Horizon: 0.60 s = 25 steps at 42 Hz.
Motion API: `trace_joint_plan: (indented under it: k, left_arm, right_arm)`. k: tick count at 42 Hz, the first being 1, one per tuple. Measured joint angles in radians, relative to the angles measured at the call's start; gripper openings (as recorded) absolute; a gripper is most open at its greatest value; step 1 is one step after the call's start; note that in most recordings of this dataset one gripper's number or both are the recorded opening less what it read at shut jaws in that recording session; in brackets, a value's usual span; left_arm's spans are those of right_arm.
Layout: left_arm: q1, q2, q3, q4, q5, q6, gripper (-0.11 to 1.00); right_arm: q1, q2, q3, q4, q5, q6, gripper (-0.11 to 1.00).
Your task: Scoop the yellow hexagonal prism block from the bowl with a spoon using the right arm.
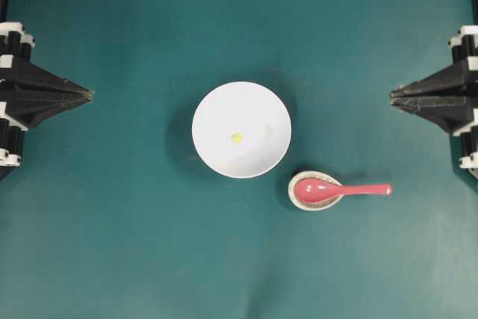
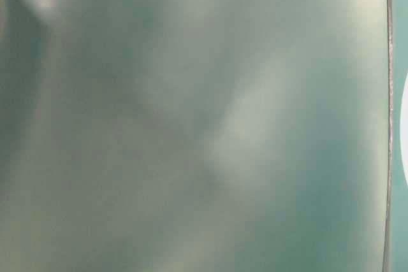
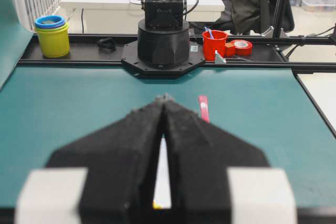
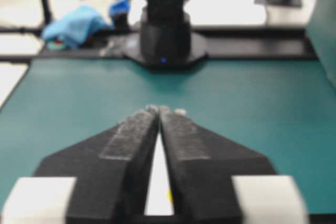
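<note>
Both hands are seen closed and empty at the desk's (image 1: 112, 244) edges: the left hand (image 1: 91, 95) and the right hand (image 1: 391, 95). The yellow hexagonal prism block (image 1: 237, 138) is seated inside the bowl (image 1: 216, 110). The spoon (image 1: 328, 190) is rested in a small speckled dish (image 1: 293, 198) beside the bowl.

Sitting on the teal table (image 1: 112, 244) are one white bowl (image 1: 261, 102), one yellow hexagonal prism block (image 1: 237, 138), one pinkish-red spoon (image 1: 340, 190) and one small speckled dish (image 1: 293, 198); two black pincers, left pincer (image 1: 88, 95) and right pincer (image 1: 393, 95), are flanking them.
</note>
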Motion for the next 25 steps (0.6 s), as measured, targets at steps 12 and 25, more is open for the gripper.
trace_joint_plan:
  k: [12,25]
  left_arm:
    - [0.0,-0.002,0.0,0.002,0.0,-0.002,0.0]
    - [0.0,-0.002,0.0,0.0,0.0,0.0,0.0]
  right_arm:
    - [0.0,0.064,0.02,0.015,-0.043,0.0,0.51]
    - [0.005,0.267,0.084,0.043,-0.295,0.003,0.51]
